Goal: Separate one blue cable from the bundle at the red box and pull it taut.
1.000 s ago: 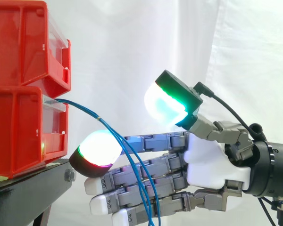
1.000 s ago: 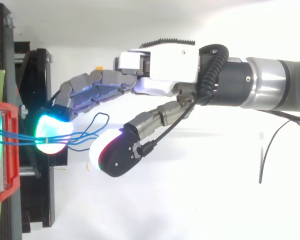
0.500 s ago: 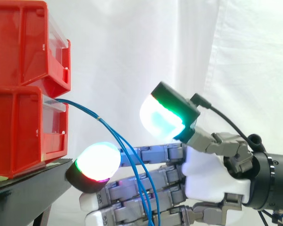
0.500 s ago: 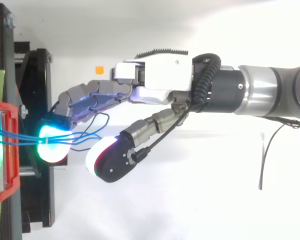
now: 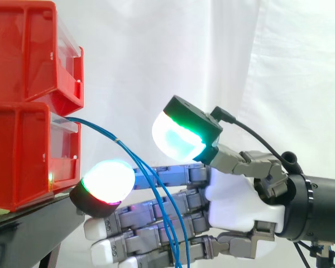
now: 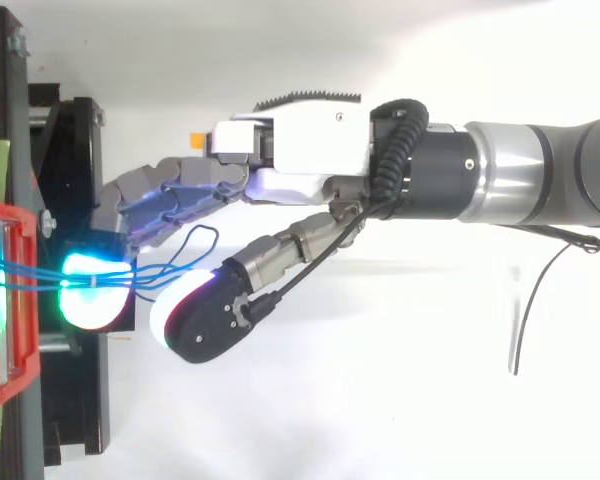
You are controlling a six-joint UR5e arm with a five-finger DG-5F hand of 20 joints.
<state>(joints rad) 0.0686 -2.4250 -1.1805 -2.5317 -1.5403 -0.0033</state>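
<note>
Your hand (image 5: 237, 204) reaches in from the right with its grey, segmented metal fingers (image 5: 156, 209) gently bent and lying close alongside one another. The thumb (image 5: 176, 139) is lifted well clear of them, so nothing is pinched, and the rounded pads glow white, cyan and green. A bundle of thin, glossy blue cables (image 5: 131, 153) leaves the front of the lower of two stacked red plastic bins (image 5: 33, 151) and curves down in smooth arcs past the fingers, below the thumb. The bins rest on a black stand (image 5: 33, 223) before a softly folded white curtain (image 5: 279, 67).
</note>
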